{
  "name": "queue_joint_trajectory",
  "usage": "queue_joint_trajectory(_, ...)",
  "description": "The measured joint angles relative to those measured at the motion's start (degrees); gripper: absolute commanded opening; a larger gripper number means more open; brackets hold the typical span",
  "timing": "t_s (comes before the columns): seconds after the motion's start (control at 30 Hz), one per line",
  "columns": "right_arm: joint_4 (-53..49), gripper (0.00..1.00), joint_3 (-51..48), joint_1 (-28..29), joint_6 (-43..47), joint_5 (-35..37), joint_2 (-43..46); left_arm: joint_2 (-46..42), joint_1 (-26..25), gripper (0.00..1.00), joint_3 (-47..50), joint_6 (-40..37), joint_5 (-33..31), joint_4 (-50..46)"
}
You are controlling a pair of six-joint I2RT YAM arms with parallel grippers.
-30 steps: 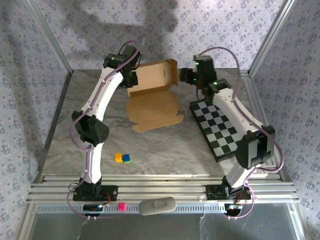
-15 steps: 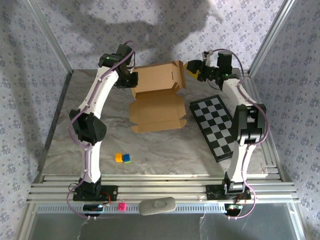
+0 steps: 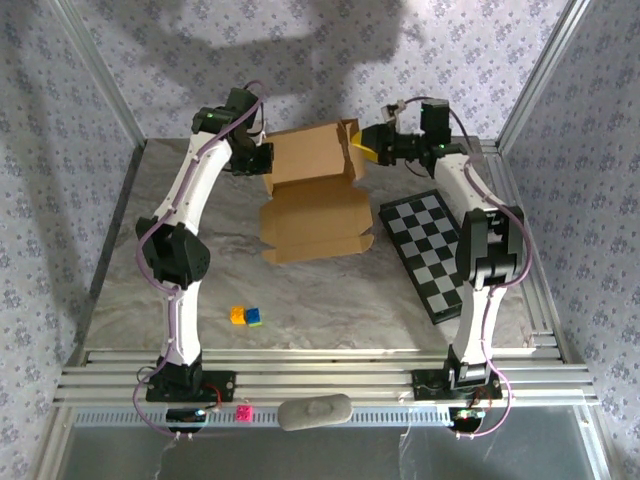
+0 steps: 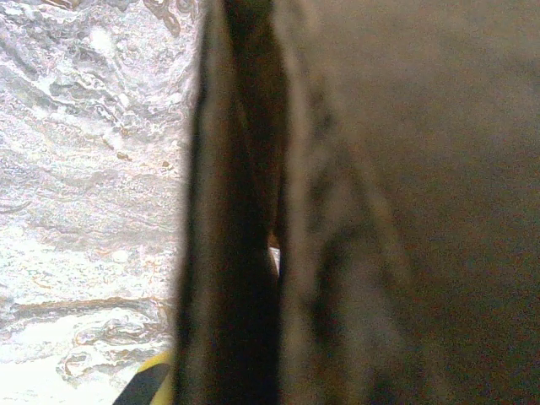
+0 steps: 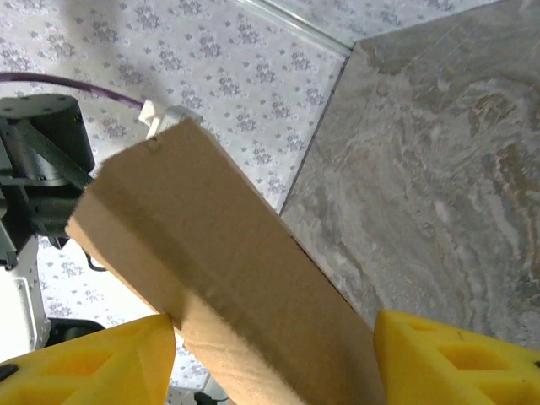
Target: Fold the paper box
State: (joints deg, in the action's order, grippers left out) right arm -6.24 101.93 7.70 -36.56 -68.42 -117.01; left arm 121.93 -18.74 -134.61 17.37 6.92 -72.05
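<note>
The tan paper box (image 3: 315,215) lies at the back middle of the table, its base flat and its lid (image 3: 310,153) standing upright. My left gripper (image 3: 262,160) is at the lid's left edge, shut on the cardboard; in the left wrist view the dark, blurred cardboard (image 4: 405,211) sits right at the camera. At the lid's right edge my right gripper (image 3: 362,147) is open. In the right wrist view its yellow fingers (image 5: 84,363) straddle a side flap of the paper box (image 5: 228,278), with the gripper (image 5: 270,363) wide around it.
A black-and-white checkerboard (image 3: 435,255) lies to the right of the box. Two small cubes (image 3: 246,316), yellow and blue, sit near the front left. Patterned walls enclose the table on three sides. A grey pad (image 3: 314,411) rests on the front rail.
The right arm has stretched out towards the back and brought its gripper to the lid's right edge, around the side flap. The left gripper has kept its hold on the lid's left edge.
</note>
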Motion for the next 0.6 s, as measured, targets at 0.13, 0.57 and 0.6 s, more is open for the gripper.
queue_joint_trajectory(0.13, -2.0, 0.65, 0.0, 1.2, 1.5, 0.1, 0.3, 0.0, 0.0, 0.0, 0.0, 0.0, 0.1, 0.1)
queue_joint_trajectory(0.57, -21.1, 0.65, 4.4, 5.6, 18.4, 12.2, 5.5, 0.0, 0.0, 0.0, 0.0, 0.3, 0.0, 0.1)
queue_joint_trajectory(0.6, -22.4, 0.63, 4.8, 6.1, 19.7, 13.8, 5.9, 0.0, 0.0, 0.0, 0.0, 0.3, -0.1, 0.0)
